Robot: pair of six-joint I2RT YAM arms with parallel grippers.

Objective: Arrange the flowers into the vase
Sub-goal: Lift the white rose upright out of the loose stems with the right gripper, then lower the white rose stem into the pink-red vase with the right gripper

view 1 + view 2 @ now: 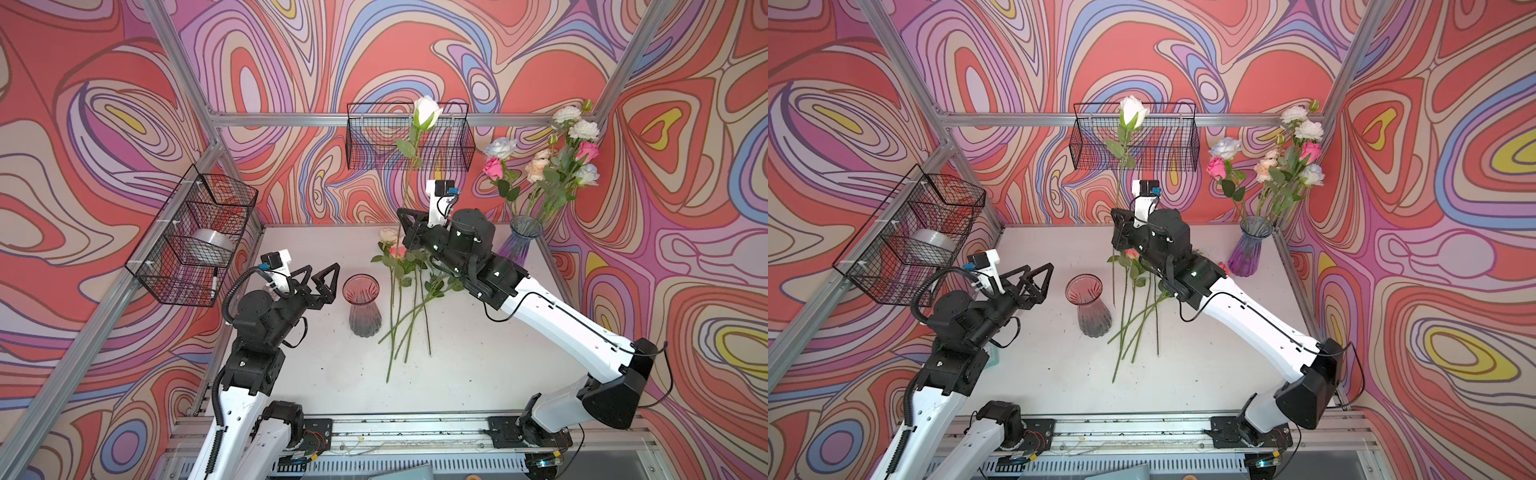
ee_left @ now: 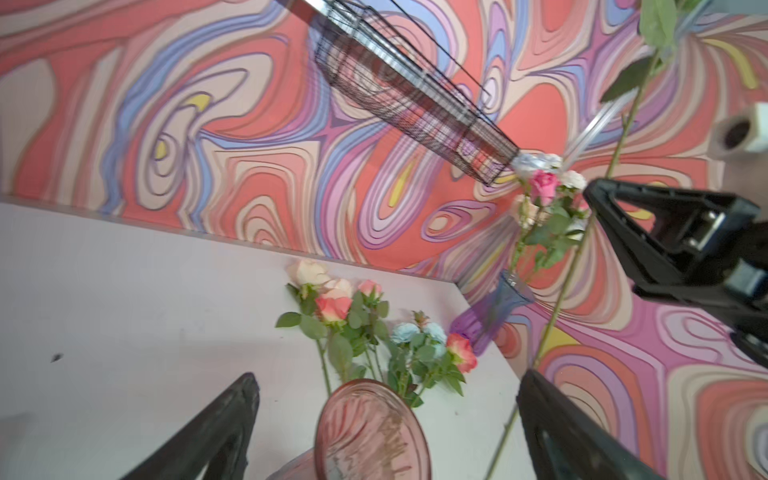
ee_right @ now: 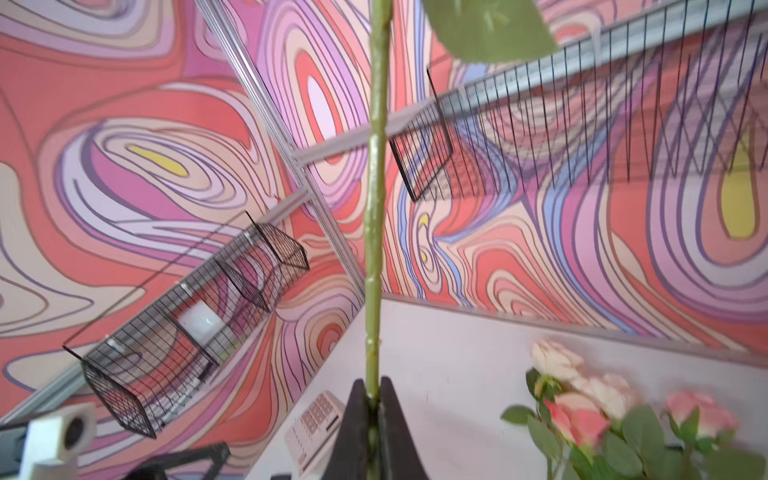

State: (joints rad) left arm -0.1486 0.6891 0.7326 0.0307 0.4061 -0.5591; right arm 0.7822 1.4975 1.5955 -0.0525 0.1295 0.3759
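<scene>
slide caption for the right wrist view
Right tool clamps a green rose stem, with pink roses lying on the white table beyond.

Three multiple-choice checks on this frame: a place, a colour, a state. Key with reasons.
1. The purple vase stands: A. table's far right corner; B. mid-table; C. near edge.
2. The bloom on the stem in the right gripper is: A. pink; B. white; C. blue.
3. The pink vase is: A. tipped over; B. upright, empty; C. upright, holding flowers.
Key: A, the walls' corner is right behind it; B, white petals top the gripped stem; B, it stands with nothing in its mouth.
</scene>
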